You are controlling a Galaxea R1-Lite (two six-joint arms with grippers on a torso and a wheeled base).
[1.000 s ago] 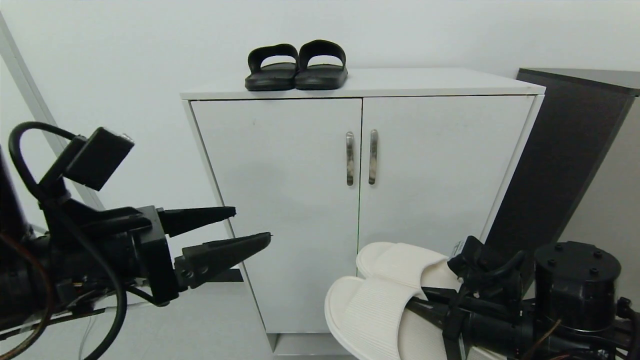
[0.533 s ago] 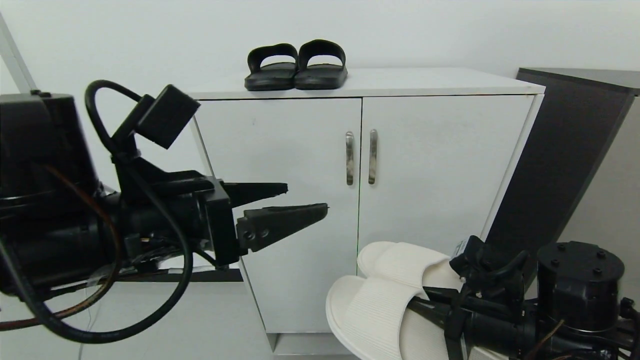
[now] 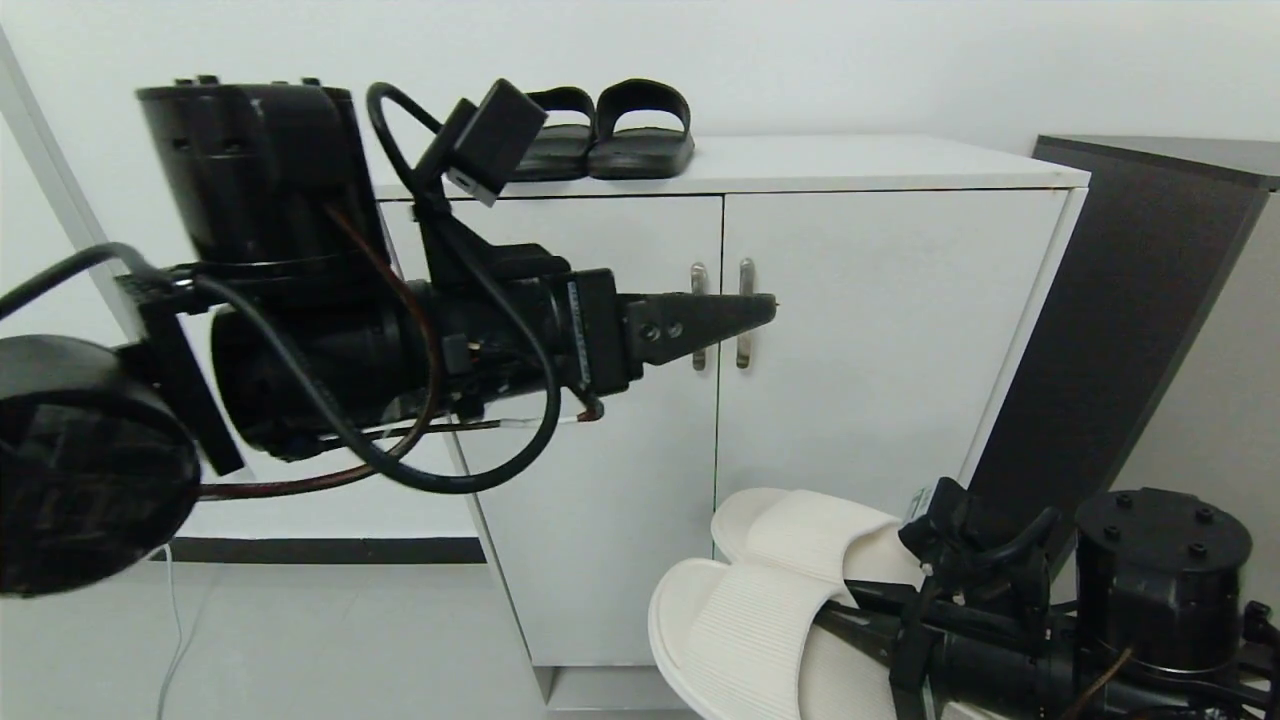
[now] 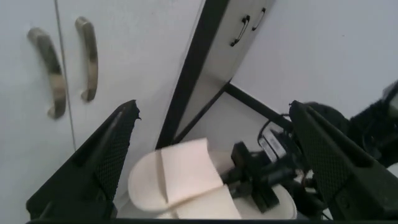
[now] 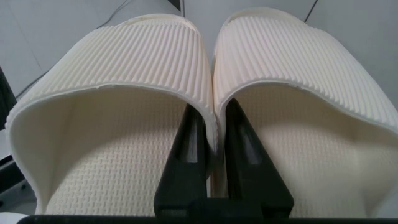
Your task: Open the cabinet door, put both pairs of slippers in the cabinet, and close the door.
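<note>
The white cabinet (image 3: 600, 450) stands with both doors shut, its two metal handles (image 3: 745, 313) side by side at the middle seam. A black pair of slippers (image 3: 640, 130) sits on its top, partly hidden by my left wrist camera. My left gripper (image 3: 765, 303) is open and empty, its tips level with the handles (image 4: 88, 59) and just in front of them. Low on the right, my right gripper (image 3: 850, 610) is shut on the white pair of slippers (image 3: 760, 590), pinching the slippers' (image 5: 143, 81) adjoining inner walls between its fingers (image 5: 186, 155).
A tall dark cabinet (image 3: 1130, 300) stands right beside the white one on its right. A white wall runs behind, with a dark baseboard (image 3: 320, 550) low on the left. Bare floor lies in front of the cabinet's left half.
My left arm has risen and swung right, from low beside the cabinet to the handles' height, rolling so its fingers show edge-on. The right arm holds the white slippers still.
</note>
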